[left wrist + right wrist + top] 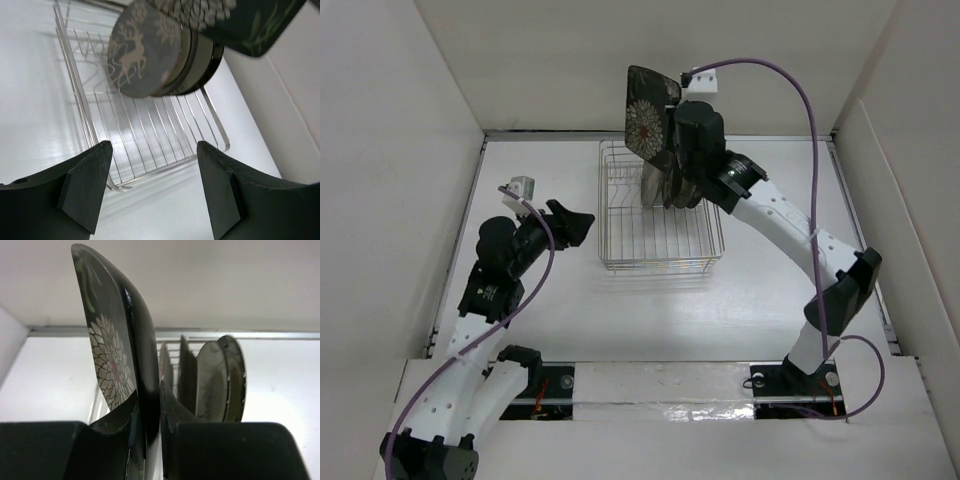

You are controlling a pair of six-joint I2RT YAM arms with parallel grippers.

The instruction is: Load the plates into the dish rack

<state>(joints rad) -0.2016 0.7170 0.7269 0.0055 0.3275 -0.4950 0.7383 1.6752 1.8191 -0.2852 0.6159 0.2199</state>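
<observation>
The silver wire dish rack [630, 250] stands mid-table. Several round plates stand on edge in its far part; the nearest is the grey plate [142, 52] with a pale deer and snowflake design, with cream, dark-rimmed plates [217, 380] behind it. My right gripper [670, 130] is shut on the black square plate [648, 115] with flowers and holds it upright above the rack's far end; it also shows in the right wrist view [112, 350]. My left gripper [582, 222] is open and empty, left of the rack's near part, pointing at it.
White walls enclose the table on the left, back and right. The near half of the rack [150, 135] holds no plates. A purple cable [800, 90] arches over the right arm.
</observation>
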